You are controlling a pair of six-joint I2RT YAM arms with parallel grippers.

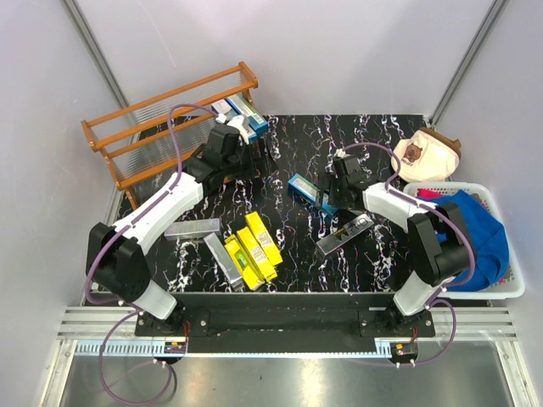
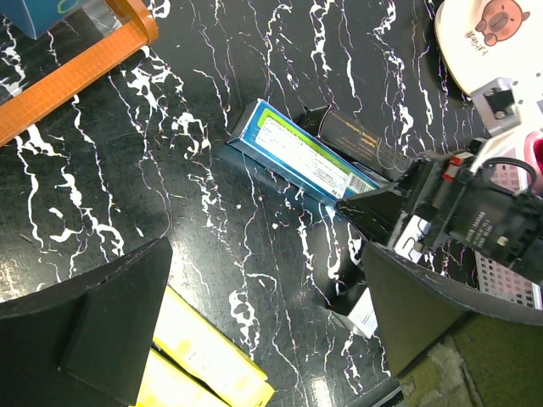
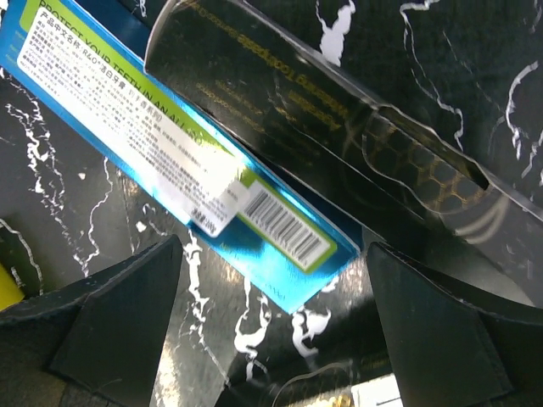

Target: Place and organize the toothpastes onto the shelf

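The orange-brown shelf (image 1: 170,119) stands at the far left, with a few blue and white cartons (image 1: 242,110) at its right end. My left gripper (image 1: 246,153) hovers just in front of that end, open and empty (image 2: 271,314). My right gripper (image 1: 335,191) is open and empty, low over the end of a blue-teal carton (image 1: 304,191) (image 3: 170,153) that lies against a black carton (image 3: 322,110). Three yellow cartons (image 1: 253,246), two silver ones (image 1: 193,227) and another black one (image 1: 344,233) lie on the dark marbled table.
A white basket (image 1: 509,280) with blue cloth sits at the right edge. A beige pouch (image 1: 433,153) lies behind it. The shelf rail (image 2: 76,72) shows at the upper left of the left wrist view, and the right arm's gripper (image 2: 458,212) at its right.
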